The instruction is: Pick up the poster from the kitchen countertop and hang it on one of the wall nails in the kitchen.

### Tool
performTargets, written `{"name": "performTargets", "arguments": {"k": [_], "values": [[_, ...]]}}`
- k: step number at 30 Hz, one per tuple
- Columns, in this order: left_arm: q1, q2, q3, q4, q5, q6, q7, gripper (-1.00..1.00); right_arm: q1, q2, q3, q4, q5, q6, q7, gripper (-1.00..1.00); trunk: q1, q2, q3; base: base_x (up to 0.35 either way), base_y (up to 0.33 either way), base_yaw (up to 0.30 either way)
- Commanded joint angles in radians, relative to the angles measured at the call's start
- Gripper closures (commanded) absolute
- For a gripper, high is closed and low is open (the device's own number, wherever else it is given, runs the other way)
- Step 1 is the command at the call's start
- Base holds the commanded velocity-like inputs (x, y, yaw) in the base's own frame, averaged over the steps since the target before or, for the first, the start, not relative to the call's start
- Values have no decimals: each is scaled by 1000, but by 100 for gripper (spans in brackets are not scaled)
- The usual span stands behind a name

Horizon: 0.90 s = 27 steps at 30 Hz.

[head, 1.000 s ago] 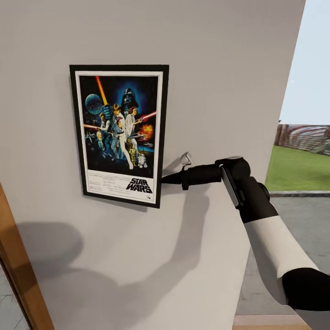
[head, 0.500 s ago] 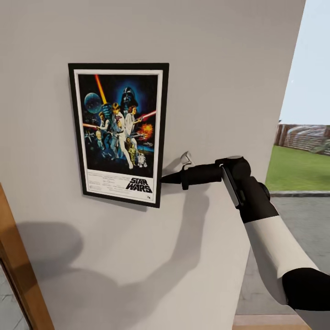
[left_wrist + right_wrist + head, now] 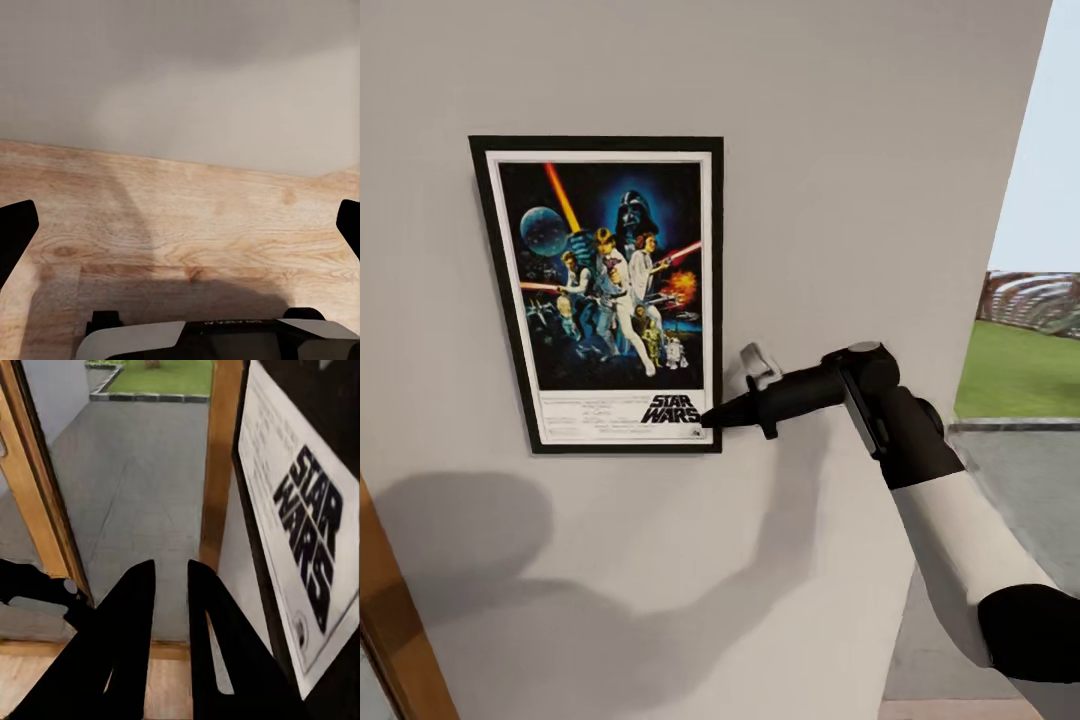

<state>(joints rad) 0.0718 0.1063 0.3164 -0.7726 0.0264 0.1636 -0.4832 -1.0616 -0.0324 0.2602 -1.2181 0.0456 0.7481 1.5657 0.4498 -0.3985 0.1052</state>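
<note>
One poster (image 3: 600,295) is hanging upright on the grey wall (image 3: 860,150). The right hand (image 3: 710,420) is touching its lower right corner, fingers nearly together, gripping nothing. The left hand (image 3: 180,225) is spreading wide.

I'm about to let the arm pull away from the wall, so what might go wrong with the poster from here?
The right gripper sits at the lower right corner of the poster, fingers nearly closed beside its frame; pulling back could catch that corner and tilt the frame. No nail shows, so I cannot tell whether the poster is hooked; it may slip down the wall.
</note>
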Motion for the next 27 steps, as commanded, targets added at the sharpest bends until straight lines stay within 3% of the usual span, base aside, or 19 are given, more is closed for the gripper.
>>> {"name": "performTargets", "arguments": {"k": [1, 2, 3, 12, 27], "values": [[0, 0, 3, -2, 3, 9, -6, -100, -1, 8, -57, 2, -43, 102, -254, 100, 0, -2, 0, 37, 0, 0], [0, 0, 3, -2, 3, 10, -6, -100, -1, 8, -57, 2, -42, 102, -254, 100, 0, -2, 0, 30, 0, 0], [0, 0, 3, -2, 3, 10, -6, -100, -1, 8, -57, 2, -42, 102, -254, -100, 0, -2, 0, 24, 0, 0], [0, 0, 3, -2, 3, 10, -6, -100, -1, -10, -58, 2, -42, 103, -256, -100, 0, -2, 0, 4, 0, 0], [0, 0, 3, -2, 3, 9, -6, -100, -1, -12, -58, 1, -46, 103, -256, -100, 0, -2, 0, -4, 0, 0]]}}
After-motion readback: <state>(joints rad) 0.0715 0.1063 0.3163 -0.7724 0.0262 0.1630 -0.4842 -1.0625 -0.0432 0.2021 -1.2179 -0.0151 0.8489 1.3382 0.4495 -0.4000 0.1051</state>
